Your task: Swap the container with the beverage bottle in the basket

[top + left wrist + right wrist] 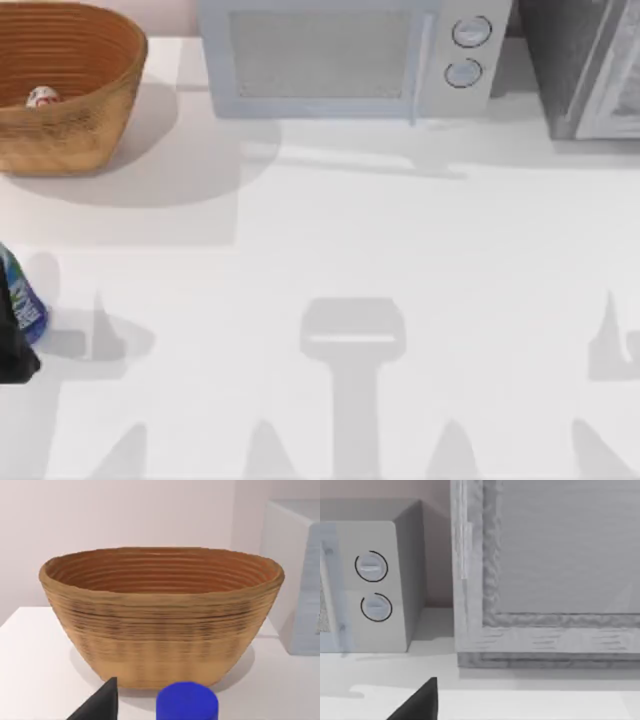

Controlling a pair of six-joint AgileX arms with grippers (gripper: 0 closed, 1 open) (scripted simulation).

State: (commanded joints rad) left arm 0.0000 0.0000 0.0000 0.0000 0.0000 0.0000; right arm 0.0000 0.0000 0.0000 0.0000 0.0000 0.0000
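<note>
Spotted the left gripper (12,348) low at the table's left edge, dark against the white top. Right up against it, overlapping in the top view: the beverage bottle (26,302), blue label showing, its blue cap (187,701) just beside a dark part of the gripper in the left wrist view. Could not tell how wide it stood, nor whether it truly gripped the bottle. Straight ahead of the gripper and well apart from it, found the basket (160,625), upright on the table. Down inside it, glimpsed the container (42,97). Off to the gripper's far side, past the basket, saw a microwave (330,60). Caught the right gripper (420,705) facing that microwave and a grey cabinet (545,570); opening likewise unreadable.
</note>
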